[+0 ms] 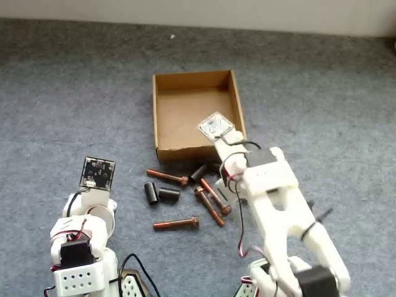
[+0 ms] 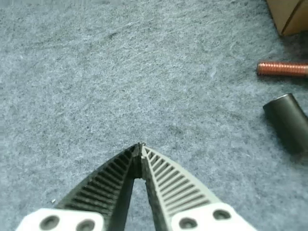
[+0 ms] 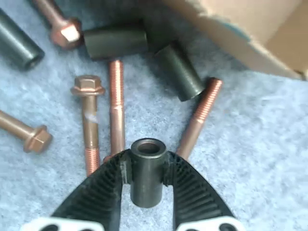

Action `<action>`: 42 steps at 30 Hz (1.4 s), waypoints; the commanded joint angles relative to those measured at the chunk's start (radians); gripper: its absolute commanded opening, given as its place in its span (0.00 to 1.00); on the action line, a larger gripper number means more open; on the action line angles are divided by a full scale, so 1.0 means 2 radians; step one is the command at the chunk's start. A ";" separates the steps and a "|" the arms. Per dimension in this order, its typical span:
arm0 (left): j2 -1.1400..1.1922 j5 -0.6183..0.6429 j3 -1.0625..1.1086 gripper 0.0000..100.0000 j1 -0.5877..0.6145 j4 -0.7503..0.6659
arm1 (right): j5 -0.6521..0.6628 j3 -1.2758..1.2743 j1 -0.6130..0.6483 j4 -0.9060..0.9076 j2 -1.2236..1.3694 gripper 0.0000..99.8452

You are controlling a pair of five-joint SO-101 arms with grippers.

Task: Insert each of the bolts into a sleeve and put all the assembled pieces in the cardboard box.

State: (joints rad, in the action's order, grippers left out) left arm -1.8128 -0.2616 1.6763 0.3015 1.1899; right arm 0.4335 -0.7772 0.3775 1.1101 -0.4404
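My right gripper (image 3: 147, 155) is shut on an upright black sleeve (image 3: 147, 177), held just above the carpet near the cardboard box (image 1: 195, 114). Several copper bolts lie under and around it, among them two side by side (image 3: 89, 120) and one slanted (image 3: 198, 117). Loose black sleeves (image 3: 115, 42) (image 3: 178, 72) lie closer to the box wall (image 3: 240, 29). From above, bolts (image 1: 168, 177) (image 1: 176, 223) and sleeves (image 1: 151, 192) (image 1: 169, 194) are scattered in front of the box. My left gripper (image 2: 141, 147) is shut and holds nothing, low over bare carpet left of the pile.
The grey carpet stretches free to the left and far side of the box. The right arm (image 1: 272, 185) leans over the box's front right corner. The left arm (image 1: 80, 241) stands at the near left. A bolt's threaded end (image 2: 284, 69) and a sleeve (image 2: 288, 122) lie beyond the left gripper.
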 commanded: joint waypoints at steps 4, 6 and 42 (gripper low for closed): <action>-0.002 -0.078 0.000 0.01 0.002 -0.007 | -0.054 -0.038 -0.007 0.003 -0.150 0.00; -0.002 -0.078 -0.003 0.01 0.002 -0.008 | -0.071 -0.052 -0.007 0.003 -0.177 0.00; 0.372 -0.146 -0.333 0.07 -0.337 0.085 | -0.193 -0.221 -0.155 -0.212 -0.268 0.00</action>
State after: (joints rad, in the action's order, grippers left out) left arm -1.1960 -0.5455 1.0671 -0.2770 1.3679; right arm 0.0560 -1.2298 0.0752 0.7112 -0.9482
